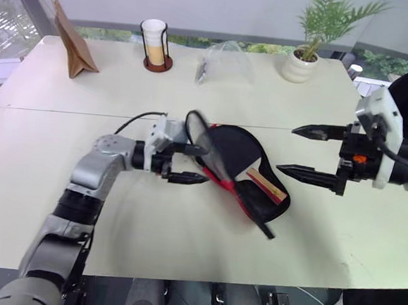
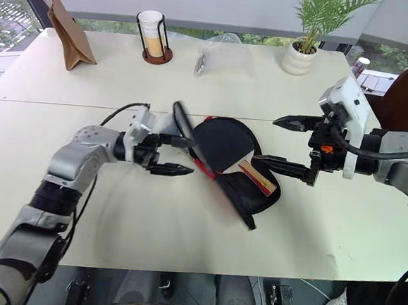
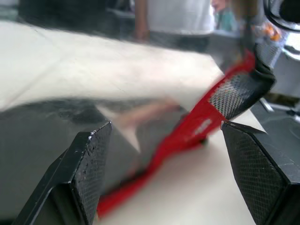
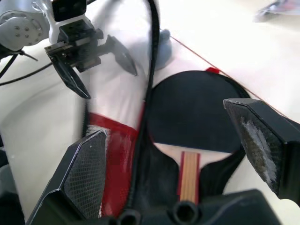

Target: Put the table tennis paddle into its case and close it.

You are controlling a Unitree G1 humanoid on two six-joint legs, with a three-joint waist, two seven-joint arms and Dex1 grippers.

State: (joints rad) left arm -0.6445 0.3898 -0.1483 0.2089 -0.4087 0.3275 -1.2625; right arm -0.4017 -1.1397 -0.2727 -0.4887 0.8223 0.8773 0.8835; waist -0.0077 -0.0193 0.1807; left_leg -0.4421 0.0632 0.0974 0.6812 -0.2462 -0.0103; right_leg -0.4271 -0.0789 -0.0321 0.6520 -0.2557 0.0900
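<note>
The left gripper (image 1: 187,164) has its two black fingers spread wide, with nothing pinched between them. It points sideways at the raised flap of the case (image 1: 248,171), and its top finger looks like it is touching the flap's edge (too blurry to be sure).

The right gripper (image 1: 310,155) is wide too and holds nothing. It hangs just beside the case, on the handle side.

The table tennis paddle (image 2: 227,147) already lies inside the open case, black face up, near the middle of the table (image 1: 183,236). Its wooden handle (image 2: 257,176) sits in the narrow end.

The case is soft cloth, so I think it will bend and flop when pushed. It looks light and could slide on the smooth table. The flap should be pushed down by its stiff black edge, and the other gripper could hold the narrow end in place. The paddle is hard and flat, so it should stay put.

There is plenty of bare table all around. The paper bag (image 1: 70,42), cup (image 1: 155,41) and plant pot (image 1: 299,64) stand well apart at the far side. The near table edge is also far enough away.
</note>
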